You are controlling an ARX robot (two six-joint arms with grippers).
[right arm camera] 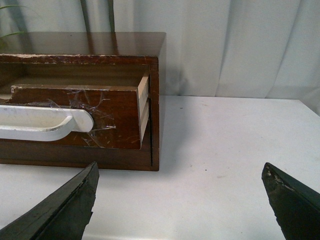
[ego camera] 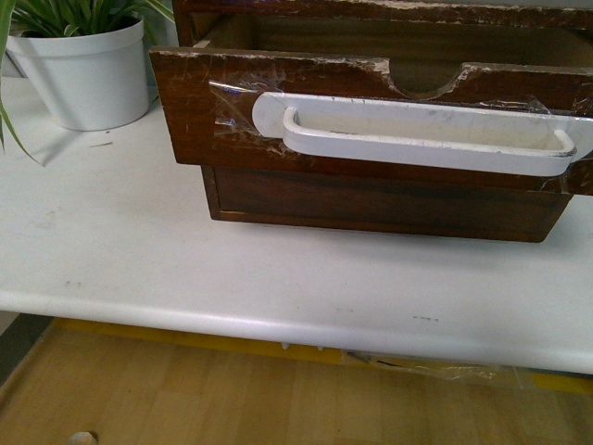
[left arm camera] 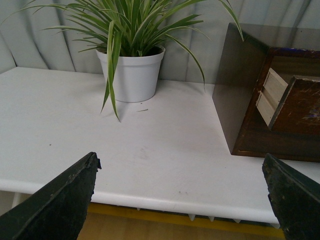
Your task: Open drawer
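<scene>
Right wrist view: the right gripper (right arm camera: 180,200) hangs low over the white table (right arm camera: 225,150), jaws spread wide, gripping nothing, the pulled-out drawer (right arm camera: 110,117) ahead, apart from it. Left gripper (left arm camera: 182,200) likewise gapes wide, potted plant (left arm camera: 131,70) ahead.

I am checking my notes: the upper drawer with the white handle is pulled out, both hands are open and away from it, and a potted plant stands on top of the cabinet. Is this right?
Not quite. The potted plant stands on the white table beside the cabinet, not on top of it; the left wrist view shows this. The rest holds: the drawer with the white handle is pulled out, and the left hand and right hand are open, away from it.
</scene>
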